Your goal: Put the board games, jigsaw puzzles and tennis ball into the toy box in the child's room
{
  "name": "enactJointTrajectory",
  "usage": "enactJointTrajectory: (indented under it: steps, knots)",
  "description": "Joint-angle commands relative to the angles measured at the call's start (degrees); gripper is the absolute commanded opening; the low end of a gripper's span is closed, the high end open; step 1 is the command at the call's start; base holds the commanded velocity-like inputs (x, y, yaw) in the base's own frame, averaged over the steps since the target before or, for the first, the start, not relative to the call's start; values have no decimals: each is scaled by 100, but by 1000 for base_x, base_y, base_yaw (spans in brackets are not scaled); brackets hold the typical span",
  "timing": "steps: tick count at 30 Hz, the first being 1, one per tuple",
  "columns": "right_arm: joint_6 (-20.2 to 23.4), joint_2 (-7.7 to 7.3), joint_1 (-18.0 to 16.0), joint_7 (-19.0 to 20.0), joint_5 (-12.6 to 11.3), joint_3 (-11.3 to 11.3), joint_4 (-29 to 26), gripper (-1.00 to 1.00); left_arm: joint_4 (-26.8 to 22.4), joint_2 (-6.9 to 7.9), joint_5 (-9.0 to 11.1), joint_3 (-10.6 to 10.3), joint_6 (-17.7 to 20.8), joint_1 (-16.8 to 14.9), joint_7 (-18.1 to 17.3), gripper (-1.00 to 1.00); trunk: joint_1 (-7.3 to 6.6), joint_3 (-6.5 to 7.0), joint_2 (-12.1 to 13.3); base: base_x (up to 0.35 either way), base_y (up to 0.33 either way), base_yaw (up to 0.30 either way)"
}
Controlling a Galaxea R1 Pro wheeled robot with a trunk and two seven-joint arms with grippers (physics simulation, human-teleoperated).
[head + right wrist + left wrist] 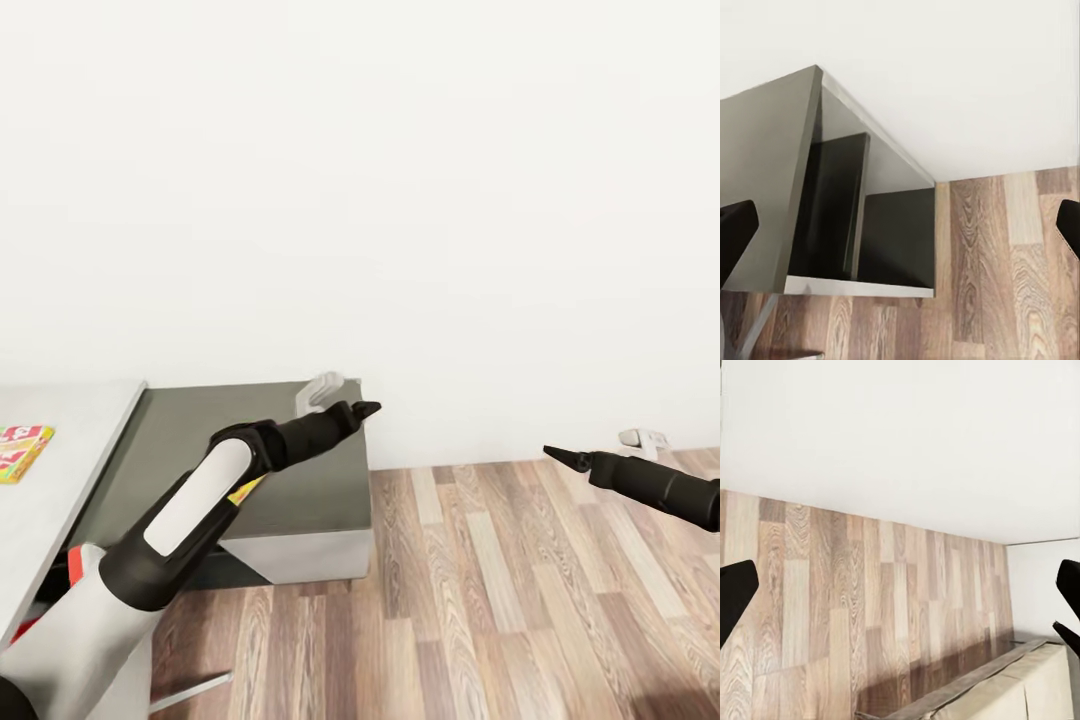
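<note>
One board game (22, 451), a flat box with a yellow, red and green cover, lies on the light grey table (75, 440) at the far left of the head view. My left gripper (362, 409) hangs over the table's dark grey end section, near the white wall. In the left wrist view the left gripper (900, 607) is open and holds nothing. A beige corner of the bed (1035, 690) lies beyond it. Over the wood floor, my right gripper (553, 455) is also open and empty (900, 232). The toy box, jigsaw puzzles and tennis ball are out of view.
The table's dark grey end section (300, 480) has open dark compartments (892, 232) facing the plank floor (520, 600). A small white fitting (645, 438) sits on my right arm's wrist. A yellow sliver (246, 490) shows under my left forearm; I cannot tell what it is.
</note>
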Motion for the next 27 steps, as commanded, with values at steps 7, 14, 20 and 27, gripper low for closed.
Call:
enactJointTrajectory:
  steps: [7, 14, 20, 27]
  knots:
    - [37, 0, -7, 45, 35, 13, -3, 100, -1, -57, -100, -3, 0, 1, 40, 100, 5, -9, -10, 95, -72, 0]
    - [36, 5, -7, 45, 35, 34, -3, 100, 5, -92, -147, 5, 7, 4, 57, 100, 5, -9, -10, 30, -23, 0]
    - [32, 7, -7, 41, 35, 46, -3, 100, 8, -96, -153, 34, 14, 5, 69, 100, 5, -9, -10, 10, -8, 0]
    - [29, 8, -7, 38, 35, 56, -3, 100, 10, -50, -124, 62, 23, 8, 77, 100, 5, -9, -10, 4, -3, 0]
